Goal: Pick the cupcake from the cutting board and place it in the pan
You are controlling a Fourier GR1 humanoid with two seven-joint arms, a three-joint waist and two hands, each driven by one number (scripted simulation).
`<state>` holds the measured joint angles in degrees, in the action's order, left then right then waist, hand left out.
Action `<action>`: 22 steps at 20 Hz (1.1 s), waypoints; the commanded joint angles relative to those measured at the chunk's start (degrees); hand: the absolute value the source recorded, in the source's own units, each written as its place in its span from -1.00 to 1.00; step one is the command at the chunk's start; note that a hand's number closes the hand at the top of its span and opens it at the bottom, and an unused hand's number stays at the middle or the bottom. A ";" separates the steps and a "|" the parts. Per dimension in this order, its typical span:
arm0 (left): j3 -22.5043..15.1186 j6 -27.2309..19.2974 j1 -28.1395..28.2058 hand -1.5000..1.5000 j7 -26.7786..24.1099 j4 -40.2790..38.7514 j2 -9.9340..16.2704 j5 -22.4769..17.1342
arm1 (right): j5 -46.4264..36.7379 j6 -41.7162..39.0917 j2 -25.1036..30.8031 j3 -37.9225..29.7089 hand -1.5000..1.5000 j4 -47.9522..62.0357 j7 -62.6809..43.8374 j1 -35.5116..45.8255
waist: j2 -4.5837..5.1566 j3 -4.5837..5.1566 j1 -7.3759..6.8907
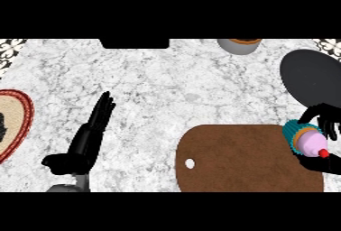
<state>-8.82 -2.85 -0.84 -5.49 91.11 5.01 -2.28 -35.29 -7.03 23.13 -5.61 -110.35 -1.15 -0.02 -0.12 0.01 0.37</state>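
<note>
A cupcake [307,140] with a teal wrapper, pink frosting and a red cherry lies tilted on its side in my right hand [325,119], whose fingers curl round it from above, the thumb below. It hangs over the right edge of the brown cutting board [246,158]. The dark round pan [311,76] lies just beyond, at the upper right. My left hand [90,135] rests open at the lower left, fingers straight and pointing up.
A red-rimmed woven plate [15,117] sits at the left edge. A grey cup [238,45] stands at the far top edge. A dark object [135,43] shows at the top middle. Marble counter spreads between the board and the plate.
</note>
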 commanded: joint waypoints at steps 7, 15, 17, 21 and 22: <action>-1.17 -0.34 0.91 0.00 0.91 1.91 -1.21 1.42 | 10.37 1.71 -0.22 -13.45 1.00 20.26 2.85 11.13 | 0.18 -0.05 -0.92; 1.03 2.54 -3.08 0.00 1.18 -1.02 0.07 -0.22 | 0.18 17.33 5.69 -17.09 1.00 44.28 15.88 22.95 | 0.52 -0.10 -1.98; 2.32 3.52 -2.83 0.00 -1.13 -2.24 0.88 -1.02 | 1.39 21.29 7.51 -20.56 1.00 53.30 22.27 25.54 | 0.86 -0.18 -2.61; 0.03 1.33 -1.68 0.00 1.72 1.60 -1.01 0.59 | 6.56 24.16 8.68 -25.55 1.00 66.44 29.59 31.60 | 0.72 -0.21 -2.56; 0.69 1.87 -3.90 0.00 0.70 -1.35 -1.08 0.40 | 5.58 26.03 8.56 -25.34 1.00 70.94 30.08 34.69 | 1.04 -0.23 -2.96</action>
<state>-8.50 -1.25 -3.24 -5.63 89.90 3.93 -1.63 -30.83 14.40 30.69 -27.99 -51.68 23.37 28.48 0.64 -0.16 -2.00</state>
